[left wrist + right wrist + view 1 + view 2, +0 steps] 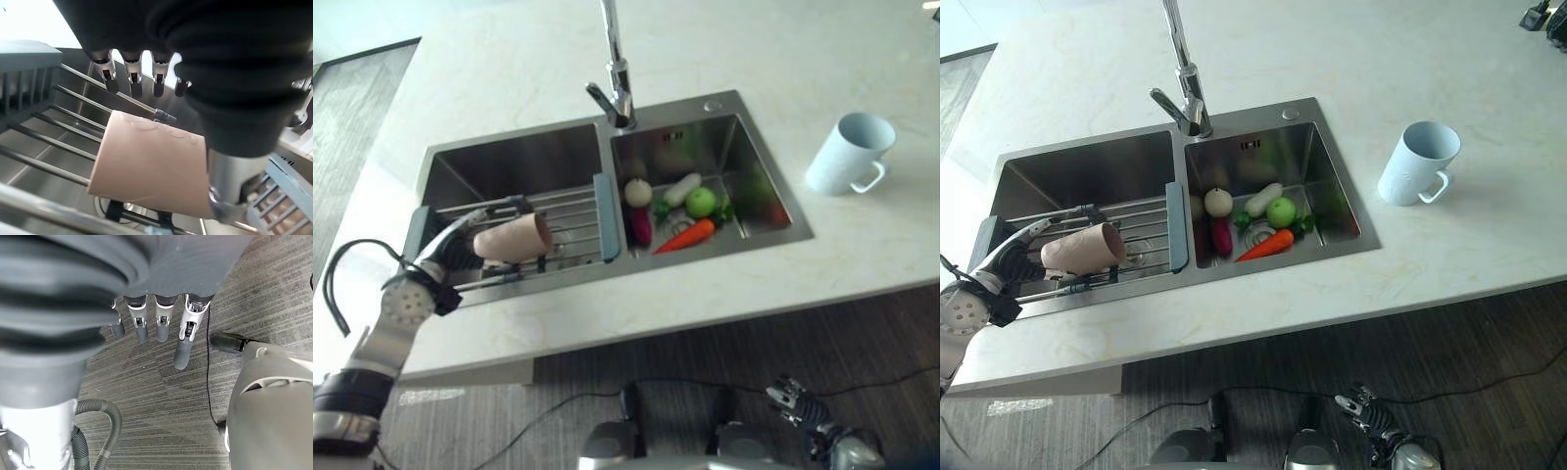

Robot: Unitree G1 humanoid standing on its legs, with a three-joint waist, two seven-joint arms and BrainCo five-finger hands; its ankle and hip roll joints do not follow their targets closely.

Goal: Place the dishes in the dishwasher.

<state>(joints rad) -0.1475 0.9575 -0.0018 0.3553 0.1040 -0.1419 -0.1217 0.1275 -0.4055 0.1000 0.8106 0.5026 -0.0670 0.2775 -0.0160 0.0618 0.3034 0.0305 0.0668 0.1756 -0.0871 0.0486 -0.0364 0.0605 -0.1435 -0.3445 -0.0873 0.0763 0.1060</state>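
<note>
**Left hand on the tan cup, right hand idle**

Over the left basin, the tan cup lies on its side on the wire rack, long axis running along the sink front, open mouth toward the divider. Left hand is on its closed end; in the left wrist view the cup lies beyond the open fingertips, with the thumb at its right end. Fingertips are barely bent and stand off the cup's upper edge, so I read it as an open hand, not a firm clamp. Next move likely needs the fingers closed before lifting.

Right hand hangs low by the floor, well apart from the sink; its wrist view shows the fingers relaxed, holding nothing.

Pale blue mug stands on the counter right of the sink, handle toward the robot, nearer the right arm. Toy vegetables lie in the right basin.

Head views give the cup's heading; the wrist view alone shows the finger gap.
</note>
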